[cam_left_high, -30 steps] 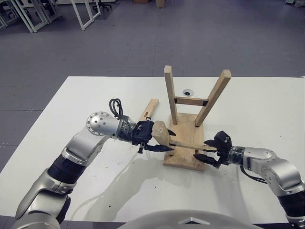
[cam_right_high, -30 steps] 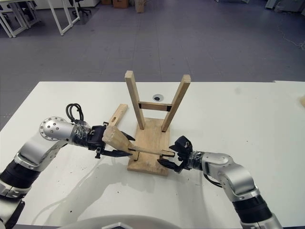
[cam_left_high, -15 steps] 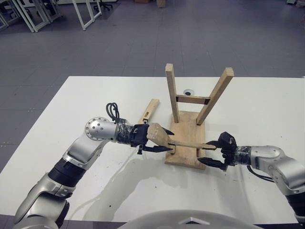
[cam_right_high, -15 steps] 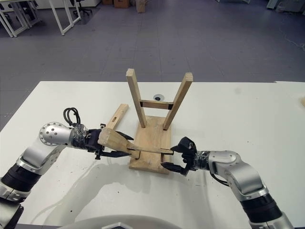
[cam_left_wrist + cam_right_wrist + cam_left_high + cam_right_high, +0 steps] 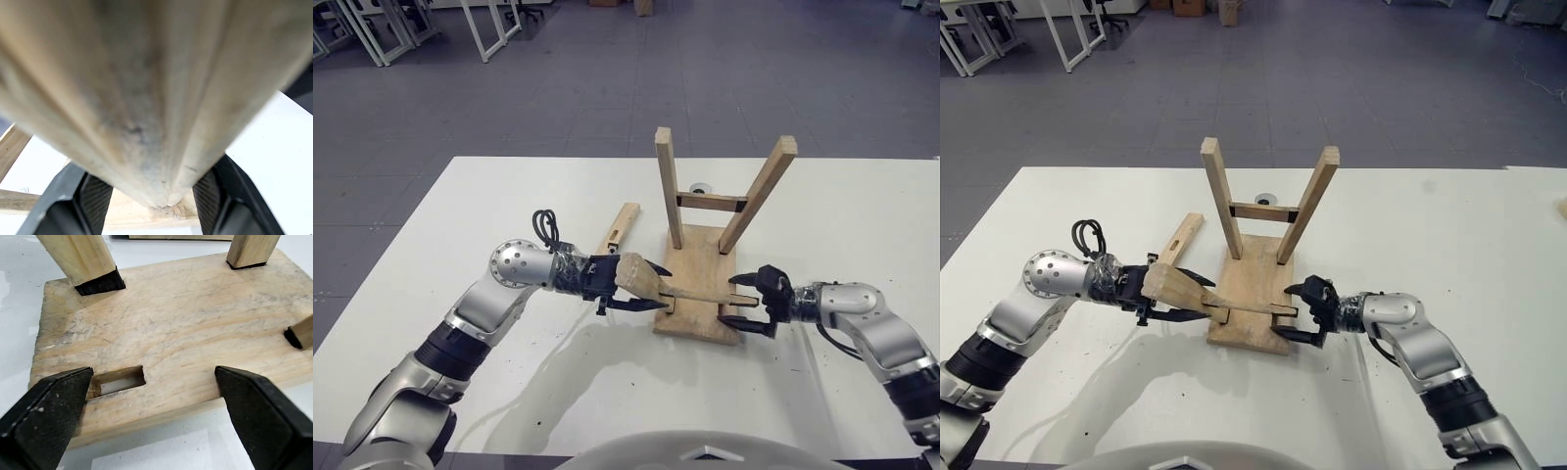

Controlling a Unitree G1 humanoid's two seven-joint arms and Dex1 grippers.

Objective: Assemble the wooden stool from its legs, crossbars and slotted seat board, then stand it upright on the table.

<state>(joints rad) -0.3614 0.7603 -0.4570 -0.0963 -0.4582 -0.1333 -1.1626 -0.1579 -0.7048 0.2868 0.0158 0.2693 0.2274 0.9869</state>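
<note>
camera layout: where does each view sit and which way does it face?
Left, right eye: head stereo pair, forward and down at the seat board on the table; left arm, right arm show.
Left wrist: on left wrist, facing the held leg; left gripper fingers show.
Right wrist: on right wrist, facing the seat board's slot; open right gripper fingers show.
Shared: eye views and right wrist both show the seat board.

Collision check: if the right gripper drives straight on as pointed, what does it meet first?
Probably the seat board, at its edge by the empty slot; right gripper is open. Depth unclear.
</note>
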